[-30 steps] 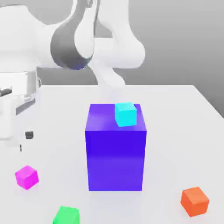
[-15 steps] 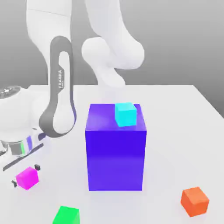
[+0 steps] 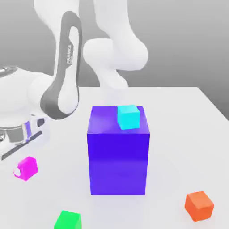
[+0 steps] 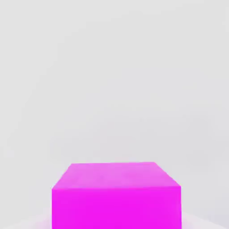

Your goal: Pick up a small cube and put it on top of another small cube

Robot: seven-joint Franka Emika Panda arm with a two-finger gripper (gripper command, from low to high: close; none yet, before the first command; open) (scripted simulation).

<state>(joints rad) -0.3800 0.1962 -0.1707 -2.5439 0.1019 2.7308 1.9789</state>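
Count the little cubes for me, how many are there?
4: the magenta cube near the exterior view's left, green cube low front, orange cube low right, cyan cube atop the big blue block.

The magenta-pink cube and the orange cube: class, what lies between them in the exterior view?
In the exterior view, the big blue-purple block lies between the magenta-pink cube and the orange cube, with a cyan cube on top; the green cube sits nearer.
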